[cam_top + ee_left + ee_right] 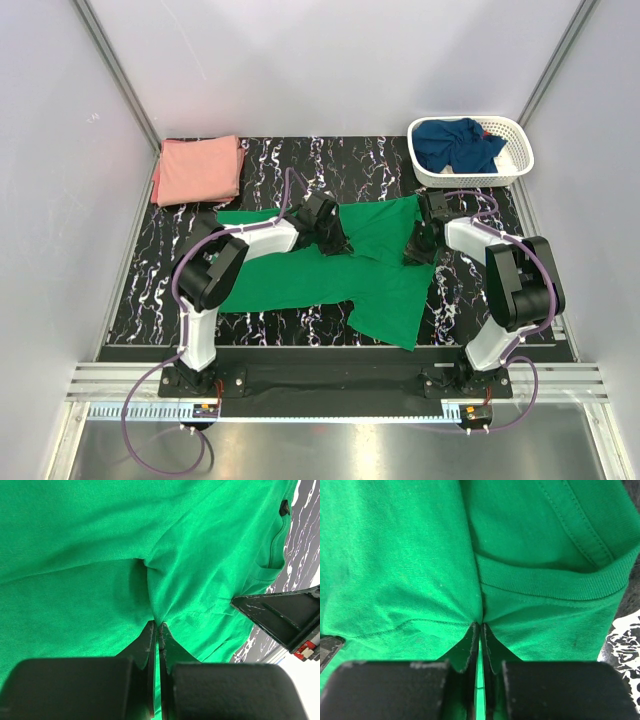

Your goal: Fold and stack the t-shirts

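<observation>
The green t-shirt (300, 280) lies spread across the middle of the dark marbled tabletop (150, 300). Its long axis runs left to right, with the hem toward the left arm and the ribbed collar toward the right arm. One sleeve (390, 320) points at the near edge of the tabletop.

Midway between the shirt's far and near edges, the left fingers (147, 645) are pressed together on a pinched ridge of the green cloth near the middle of the body. The right fingers (469, 652) are clamped on the cloth just below the collar band, and a thin strip of green shows between them.

Farther back, the pink t-shirt (198, 170) lies folded flat at the far left corner. At the far right, the navy t-shirt (458, 143) sits bunched inside a white basket (518, 165).
</observation>
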Available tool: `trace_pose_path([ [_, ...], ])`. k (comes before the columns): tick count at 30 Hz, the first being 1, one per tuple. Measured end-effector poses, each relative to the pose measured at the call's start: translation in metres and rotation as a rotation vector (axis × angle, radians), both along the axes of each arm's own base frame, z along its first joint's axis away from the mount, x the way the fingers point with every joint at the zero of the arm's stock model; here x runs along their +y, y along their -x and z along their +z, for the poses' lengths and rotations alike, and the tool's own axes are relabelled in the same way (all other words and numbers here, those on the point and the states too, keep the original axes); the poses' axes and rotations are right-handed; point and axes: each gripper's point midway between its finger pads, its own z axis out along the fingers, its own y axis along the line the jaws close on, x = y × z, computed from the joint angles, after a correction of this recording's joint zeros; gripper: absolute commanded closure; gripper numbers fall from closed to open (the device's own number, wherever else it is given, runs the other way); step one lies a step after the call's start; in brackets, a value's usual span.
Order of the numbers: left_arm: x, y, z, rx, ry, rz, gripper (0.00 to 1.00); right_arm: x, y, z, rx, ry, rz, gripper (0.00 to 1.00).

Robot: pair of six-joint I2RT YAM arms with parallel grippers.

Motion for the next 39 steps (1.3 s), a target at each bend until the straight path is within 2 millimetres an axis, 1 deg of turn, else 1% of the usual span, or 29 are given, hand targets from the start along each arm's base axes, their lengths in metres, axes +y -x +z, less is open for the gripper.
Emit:
trace_pose_path([
  [3,0.0,0.0001,-0.0001,0.0,0.0,0.0,1.0,0.0002,-0.0009,0.0018,0.0,0.001,0.001,0.87],
  [4,0.0,0.0,0.0,0.0,0.0,0.0,1.0,0.0002,-0.001,0.0021,0.0,0.001,0.001,0.87],
  [6,0.0,0.0001,-0.0001,0.0,0.0,0.0,1.0,0.0001,-0.0008,0.0027,0.002,0.002,0.002,0.89],
  [8,0.0,0.0,0.0,0.0,0.0,0.0,1.0,0.0003,-0.0014,0.0036,0.002,0.002,0.003,0.94],
  [10,0.0,0.0,0.0,0.0,0.0,0.0,1.0,0.0004,-0.0024,0.0045,-0.002,0.002,0.006,0.95],
  [14,0.0,0.0,0.0,0.0,0.0,0.0,1.0,0.0008,-0.0039,0.0059,-0.006,0.001,0.006,0.88],
  [17,0.0,0.0,0.0,0.0,0.0,0.0,1.0,0.001,-0.0045,0.0067,-0.007,0.001,0.008,0.86],
  [18,0.0,0.0,0.0,0.0,0.0,0.0,1.0,0.0011,-0.0047,0.0071,-0.007,0.0,0.008,0.84],
  [21,0.0,0.0,0.0,0.0,0.0,0.0,1.0,0.0014,-0.0057,0.0082,-0.01,-0.001,0.009,0.8],
  [24,0.0,0.0,0.0,0.0,0.0,0.0,1.0,0.0017,-0.0059,0.0086,-0.01,-0.002,0.009,0.8],
  [28,0.0,0.0,0.0,0.0,0.0,0.0,1.0,0.0018,-0.0059,0.0086,-0.01,-0.002,0.01,0.85],
  [32,0.0,0.0,0.0,0.0,0.0,0.0,1.0,0.0022,-0.0058,0.0087,-0.009,-0.005,0.01,0.86],
  [36,0.0,0.0,-0.0002,0.001,0.0,0.0,1.0,0.0028,-0.0059,0.009,-0.01,-0.008,0.011,0.86],
  [39,0.0,0.0,-0.0001,0.0,0.0,0.0,1.0,0.0033,-0.0063,0.0096,-0.011,-0.01,0.012,0.82],
])
